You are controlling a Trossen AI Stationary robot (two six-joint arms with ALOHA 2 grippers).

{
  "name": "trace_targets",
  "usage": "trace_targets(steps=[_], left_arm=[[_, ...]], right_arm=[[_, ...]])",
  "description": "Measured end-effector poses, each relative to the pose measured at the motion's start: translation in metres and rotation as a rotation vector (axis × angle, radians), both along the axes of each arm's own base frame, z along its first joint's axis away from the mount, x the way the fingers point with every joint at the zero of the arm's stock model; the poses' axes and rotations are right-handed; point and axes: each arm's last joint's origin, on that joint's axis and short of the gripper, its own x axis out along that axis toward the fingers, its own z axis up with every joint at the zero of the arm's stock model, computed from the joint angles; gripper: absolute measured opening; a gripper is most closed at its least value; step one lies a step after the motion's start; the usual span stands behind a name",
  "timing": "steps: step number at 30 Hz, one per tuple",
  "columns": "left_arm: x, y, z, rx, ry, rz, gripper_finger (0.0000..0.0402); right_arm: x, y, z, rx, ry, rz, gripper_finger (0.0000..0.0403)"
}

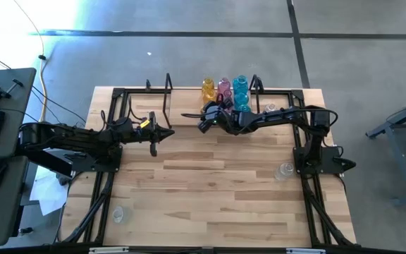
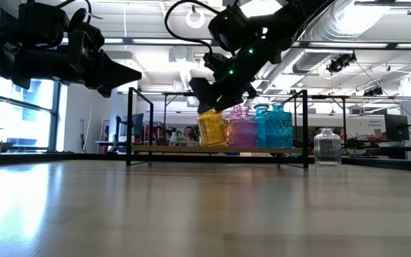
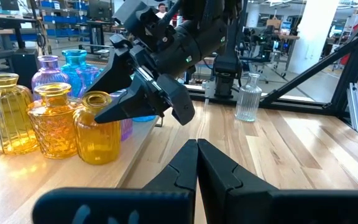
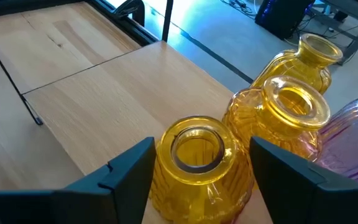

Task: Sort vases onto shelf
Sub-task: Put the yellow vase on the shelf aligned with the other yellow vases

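The vases stand grouped on the shelf [image 1: 189,95] at the upper centre of the high view: amber-yellow vases [image 1: 208,88], pink vases [image 1: 224,87] and cyan-blue vases [image 1: 241,92] set close together. Nothing can be seen inside any of them. In the right wrist view the nearest amber vase [image 4: 196,163] sits on the light wood of the shelf, its open mouth facing up, with two more amber vases [image 4: 288,112] just behind it and a pink one at the right edge. The right end effector [image 1: 208,113] hovers at this near amber vase with its fingers [image 4: 129,167] spread apart on either side of the body, not pressing on the glass. One clear vase [image 1: 284,170] stands on the table [image 1: 210,190] at the right, near the right arm's base, and another clear one [image 1: 118,213] stands at the lower left. The left end effector [image 1: 162,131] hangs over the table left of centre, its fingers [image 3: 185,163] pressed together on nothing. No label or writing can be read on the glass.
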Motion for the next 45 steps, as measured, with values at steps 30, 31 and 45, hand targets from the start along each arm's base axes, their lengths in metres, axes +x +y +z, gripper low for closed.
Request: trace_targets(steps=[30, 31, 45], left_arm=[[0.0, -0.001, 0.0, 0.0, -0.002, -0.015, 0.0], [0.0, -0.001, 0.0, 0.0, -0.002, -0.015, 0.0], [0.0, -0.001, 0.0, 0.0, -0.001, -0.015, 0.0]], right_arm=[[-0.007, 0.001, 0.019, -0.013, -0.007, 0.009, 0.0245], [-0.006, 0.001, 0.021, -0.02, -0.005, 0.012, 0.0245], [0.002, 0.002, 0.066, -0.061, 0.166, 0.086, 0.0217]])
